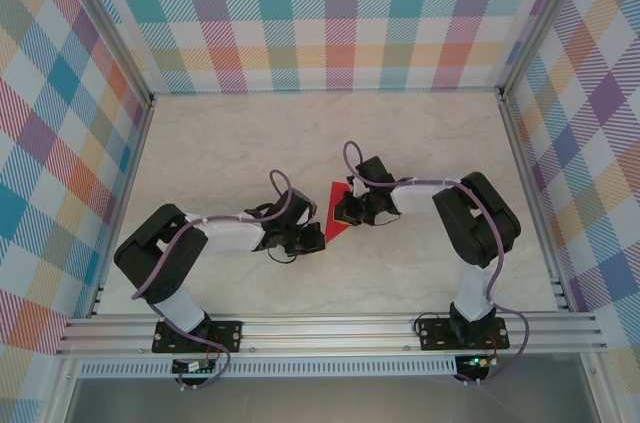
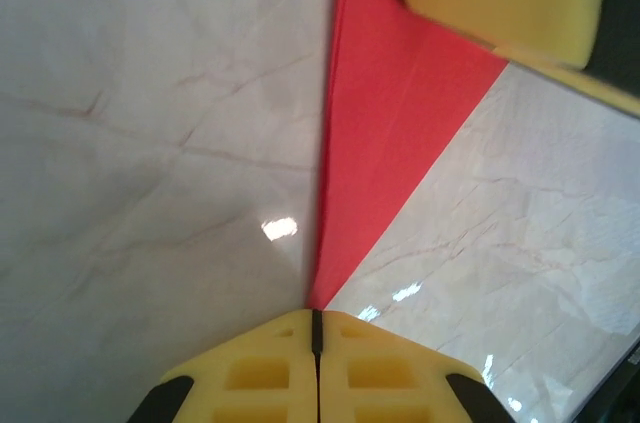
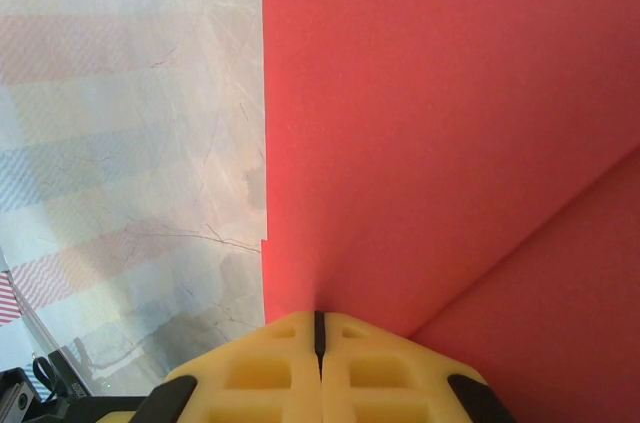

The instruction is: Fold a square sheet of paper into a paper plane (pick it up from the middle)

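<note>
L end effector (image 2: pixel 316 325) low at paper (image 2: pixel 390 133)

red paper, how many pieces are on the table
1. The red paper, folded to a point, lies between the two claws: the left claw is shut at its near tip, the right claw shut against its right side. Another layer underneath could be hidden.

Top cam: red paper (image 1: pixel 335 213) partly under left fingers (image 1: pixel 310 235) & right fingers (image 1: pixel 347 211), folds too small to tell. The 2 wrist cams cut it off at frame edges.
</note>
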